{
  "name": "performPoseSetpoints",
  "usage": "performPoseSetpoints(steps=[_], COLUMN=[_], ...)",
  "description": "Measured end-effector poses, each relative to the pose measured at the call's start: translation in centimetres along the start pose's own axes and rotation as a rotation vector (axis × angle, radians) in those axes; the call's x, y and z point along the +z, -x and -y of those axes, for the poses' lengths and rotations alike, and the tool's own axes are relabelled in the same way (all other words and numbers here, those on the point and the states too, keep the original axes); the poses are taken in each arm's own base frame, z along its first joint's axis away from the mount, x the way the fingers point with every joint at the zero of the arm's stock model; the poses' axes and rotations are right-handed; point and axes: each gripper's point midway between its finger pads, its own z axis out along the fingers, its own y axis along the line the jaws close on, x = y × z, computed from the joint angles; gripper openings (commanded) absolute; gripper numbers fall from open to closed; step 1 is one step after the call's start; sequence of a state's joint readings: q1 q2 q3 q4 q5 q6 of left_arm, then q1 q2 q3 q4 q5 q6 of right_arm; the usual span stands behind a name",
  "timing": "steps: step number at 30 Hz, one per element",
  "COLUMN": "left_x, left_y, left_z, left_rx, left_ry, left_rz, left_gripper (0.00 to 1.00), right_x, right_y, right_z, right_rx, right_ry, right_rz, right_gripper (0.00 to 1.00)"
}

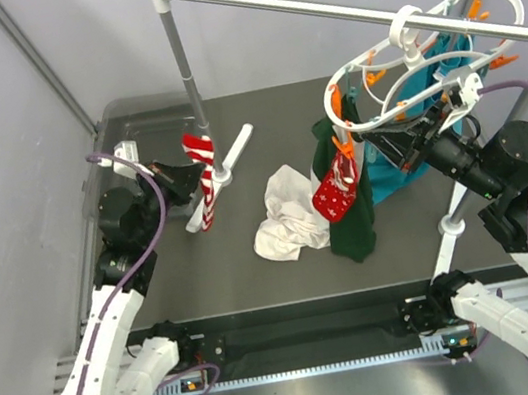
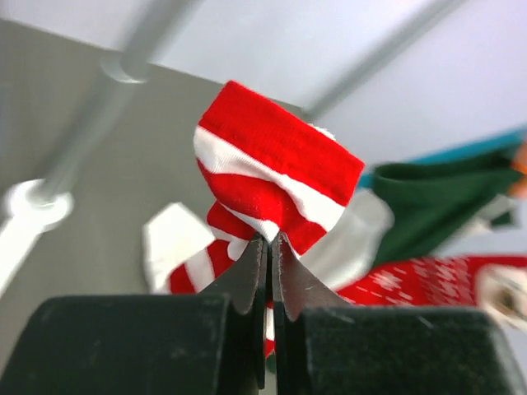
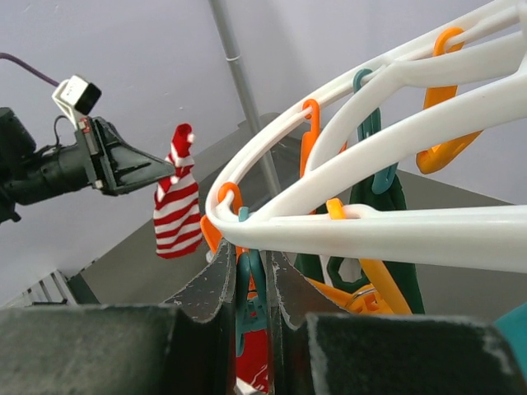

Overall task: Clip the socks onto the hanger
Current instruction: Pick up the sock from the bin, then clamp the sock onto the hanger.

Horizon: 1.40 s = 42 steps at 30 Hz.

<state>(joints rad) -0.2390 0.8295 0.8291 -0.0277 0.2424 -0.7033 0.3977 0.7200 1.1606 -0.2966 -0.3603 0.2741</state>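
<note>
My left gripper (image 1: 199,172) is shut on the red-and-white striped sock (image 1: 206,189) and holds it in the air beside the rack's post. The left wrist view shows its jaws (image 2: 270,240) pinching a fold of that sock (image 2: 280,173). The snowflake sock (image 1: 337,191) hangs from an orange clip on the left rim of the white oval hanger (image 1: 398,25), which hangs on the rail. My right gripper (image 1: 374,138) sits under that rim. In the right wrist view it (image 3: 257,265) is shut on a teal clip (image 3: 255,309) of the hanger (image 3: 395,232), with the striped sock (image 3: 177,210) to its left.
A white cloth (image 1: 285,216) lies on the table's middle. A dark green cloth (image 1: 351,218) and a teal cloth (image 1: 392,174) hang from the hanger. The long white rail (image 1: 314,9) rests on a post (image 1: 185,79) at the left and a stand (image 1: 448,223) at the right.
</note>
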Motion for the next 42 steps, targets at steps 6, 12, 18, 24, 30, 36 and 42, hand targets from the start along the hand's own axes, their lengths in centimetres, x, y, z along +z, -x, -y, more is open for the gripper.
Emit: performPoseSetpoints(steps=[6,12,18,24,30,36,42], left_x=[0.3,-1.2,-4.9,-5.9,-3.1,-1.1,0.0], left_y=[-5.0,-12.7,-12.5,-13.1,-18.8,-20.3,-19.0], left_z=[7.6,14.5,23.0,28.4,27.8,27.4,27.7], left_rx=[-0.002,0.054,0.093,0.102,0.146,0.164,0.158], left_ry=[-0.261,-0.457,-0.691,-0.824,-0.772,-0.712,-0.669], left_rz=[-0.158,-0.353,-0.307,-0.279,-0.374,-0.377,-0.319], left_gripper=[0.00,0.00,0.00,0.00,0.00,0.00,0.00], right_x=[0.0,0.1,0.3,0.5,0.4,-0.2,-0.6], right_y=[0.0,0.0,-0.1,0.0,0.0,0.2,0.4], right_z=[0.0,0.1,0.2,0.1,0.0,-0.4,-0.6], right_rx=[0.015,0.042,0.060,0.082,0.097,0.104,0.103], right_ry=[-0.001,-0.012,-0.018,-0.015,-0.015,-0.012,-0.011], right_rz=[-0.001,0.002,-0.002,0.001,0.002,0.010,0.014], right_gripper=[0.00,0.00,0.00,0.00,0.00,0.00,0.00])
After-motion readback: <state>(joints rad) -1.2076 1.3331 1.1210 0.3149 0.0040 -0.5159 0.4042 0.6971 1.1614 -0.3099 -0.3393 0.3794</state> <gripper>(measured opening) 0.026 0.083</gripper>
